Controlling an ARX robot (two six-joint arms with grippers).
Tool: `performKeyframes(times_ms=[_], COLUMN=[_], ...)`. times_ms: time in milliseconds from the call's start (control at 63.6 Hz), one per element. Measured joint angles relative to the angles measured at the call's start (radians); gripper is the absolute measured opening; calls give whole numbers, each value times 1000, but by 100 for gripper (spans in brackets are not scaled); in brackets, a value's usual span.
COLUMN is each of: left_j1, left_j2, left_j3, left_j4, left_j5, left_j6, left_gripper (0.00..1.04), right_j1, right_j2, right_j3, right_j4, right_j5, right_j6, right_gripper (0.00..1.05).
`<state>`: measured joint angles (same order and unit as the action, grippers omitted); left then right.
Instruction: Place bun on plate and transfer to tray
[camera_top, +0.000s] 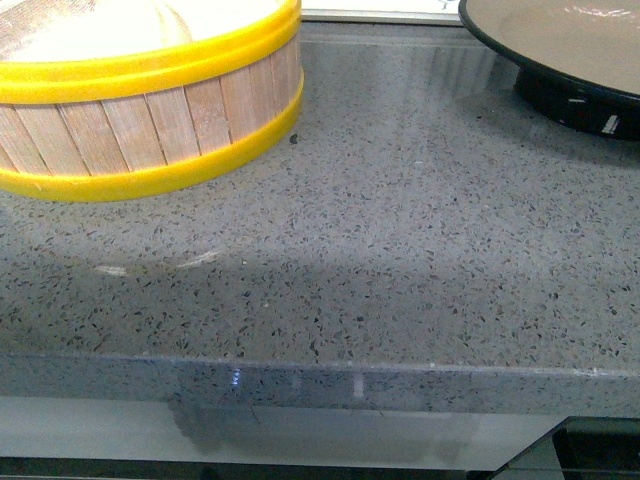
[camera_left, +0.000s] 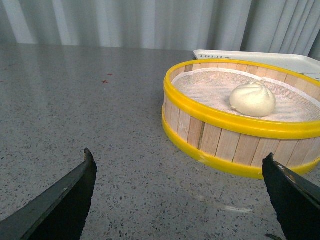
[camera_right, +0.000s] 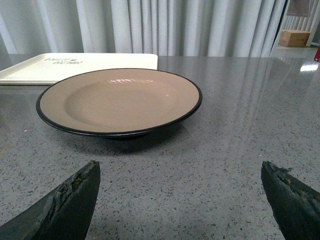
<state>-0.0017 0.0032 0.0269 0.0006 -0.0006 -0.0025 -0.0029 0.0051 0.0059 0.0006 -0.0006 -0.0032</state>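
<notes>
The bun (camera_left: 252, 99) lies inside the steamer basket (camera_left: 220, 145), on its mesh cloth (camera_left: 210, 85). The left gripper (camera_left: 177, 170) hangs just outside the steamer basket, jaws spread wide and empty. The right gripper (camera_right: 180, 172), equally wide and empty, faces the bare plate (camera_right: 120, 100), well apart from the steamer basket. The risks as I judge them: the basket's raised yellow rim may catch a finger, and a hard pinch could dent the soft bun or lift the cloth with it.
</notes>
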Motion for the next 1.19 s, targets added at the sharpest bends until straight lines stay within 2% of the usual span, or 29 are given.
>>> performKeyframes(times_ms=[597, 660, 755, 991, 1085, 1195], left_j1=[0, -14, 3, 84, 66, -6], left_j2=[0, 87, 188, 206, 256, 355], left_j3=[0, 64, 122, 183, 190, 217], left_j4=[0, -183, -314, -251, -201, -107], left_j5=[0, -74, -71, -8, -21, -67], left_j6=[0, -57, -110, -165, -180, -198], left_gripper=[98, 98, 98, 98, 98, 98], right_j1=[0, 0, 0, 0, 0, 0], right_j2=[0, 0, -2, -2, -2, -2], right_j3=[0, 0, 0, 0, 0, 0], right_j4=[0, 0, 0, 0, 0, 0], right_j5=[0, 0, 0, 0, 0, 0], right_j6=[0, 0, 0, 0, 0, 0], right_gripper=[96, 96, 96, 96, 96, 96])
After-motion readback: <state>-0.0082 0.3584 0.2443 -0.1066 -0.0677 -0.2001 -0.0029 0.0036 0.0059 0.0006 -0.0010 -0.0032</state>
